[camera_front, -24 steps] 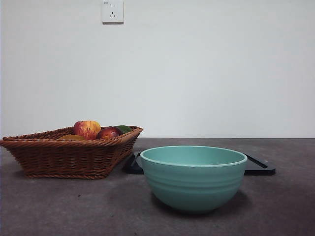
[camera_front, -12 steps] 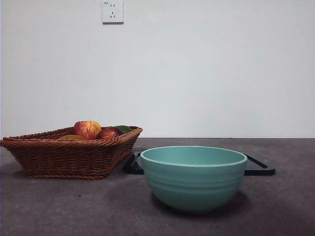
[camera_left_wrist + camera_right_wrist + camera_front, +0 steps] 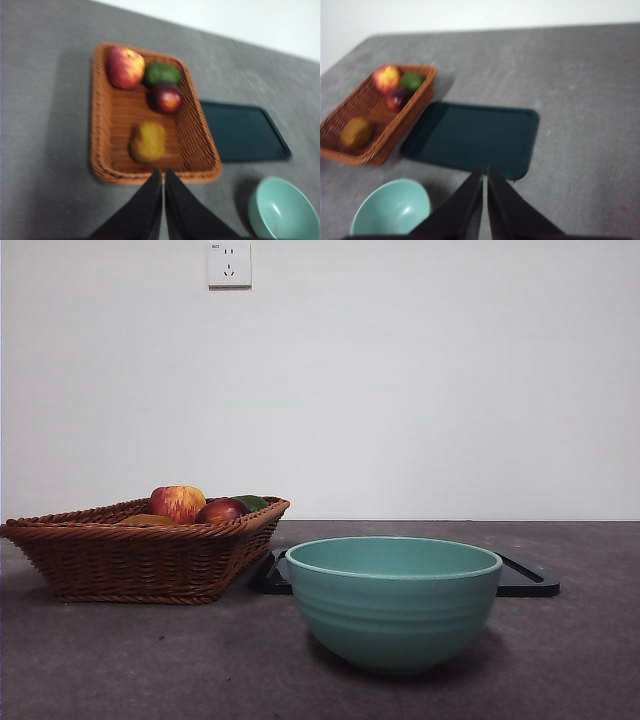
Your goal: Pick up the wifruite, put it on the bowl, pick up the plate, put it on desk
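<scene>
Plain white wall, grey desk (image 3: 120, 660): nothing's started, wifruite (image 3: 148, 142) sits in the wicker basket (image 3: 140, 560), teal bowl (image 3: 392, 602) empty, dark tray (image 3: 472, 137) unmoved, left gripper (image 3: 163, 176) and right gripper (image 3: 484, 175) both pinched closed, holding nothing.

Setting: staged test bench, likely a lab or office room | Backdrop: bare white wall (image 3: 420, 380) with one power socket (image 3: 228, 262) (nothing else mounted) | Surface: plain grey-brown desk (image 3: 150, 660) | Props: wicker fruit basket (image 3: 140, 560), teal bowl (image 3: 392, 600), dark tray (image 3: 475, 137)
</scene>
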Robot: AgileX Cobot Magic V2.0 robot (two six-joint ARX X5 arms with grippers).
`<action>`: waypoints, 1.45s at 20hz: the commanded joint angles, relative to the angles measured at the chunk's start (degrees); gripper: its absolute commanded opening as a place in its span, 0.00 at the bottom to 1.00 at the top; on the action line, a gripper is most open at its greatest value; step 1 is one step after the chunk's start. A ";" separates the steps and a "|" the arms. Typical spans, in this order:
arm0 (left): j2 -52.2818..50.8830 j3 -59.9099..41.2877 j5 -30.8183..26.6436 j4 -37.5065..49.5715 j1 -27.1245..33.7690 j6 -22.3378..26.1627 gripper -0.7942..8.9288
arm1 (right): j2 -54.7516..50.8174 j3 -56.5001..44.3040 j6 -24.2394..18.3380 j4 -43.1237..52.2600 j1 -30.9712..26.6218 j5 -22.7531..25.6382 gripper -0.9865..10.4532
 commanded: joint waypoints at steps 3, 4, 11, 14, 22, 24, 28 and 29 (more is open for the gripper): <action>5.79 7.19 3.13 -5.03 -2.51 5.70 0.09 | 6.25 6.95 -5.46 -6.34 2.47 -2.54 0.09; 7.39 9.20 3.26 -7.06 -3.56 6.58 0.09 | 7.87 8.68 -6.40 -8.50 3.69 -2.95 0.09; 11.72 15.17 6.40 -15.21 -9.88 8.41 0.09 | 13.42 13.40 -9.40 -17.57 13.79 -3.82 0.09; 11.72 15.17 6.40 -17.22 -10.84 8.68 0.09 | 13.44 13.40 -10.25 -18.27 16.74 -3.76 0.09; 11.65 15.17 6.38 -17.20 -10.88 8.07 0.51 | 13.44 13.40 -8.37 -18.25 17.29 -3.65 0.44; 11.67 15.17 6.38 -17.20 -10.91 7.67 0.54 | 13.44 13.40 -8.37 -18.25 17.29 -3.61 0.46; 11.67 15.19 6.34 -17.03 -10.93 7.67 0.53 | 13.44 13.40 -8.04 -18.25 17.31 -3.63 0.46; 11.89 15.21 6.29 -16.74 -10.93 7.61 0.53 | 13.44 13.40 -8.04 -18.25 17.29 -3.61 0.46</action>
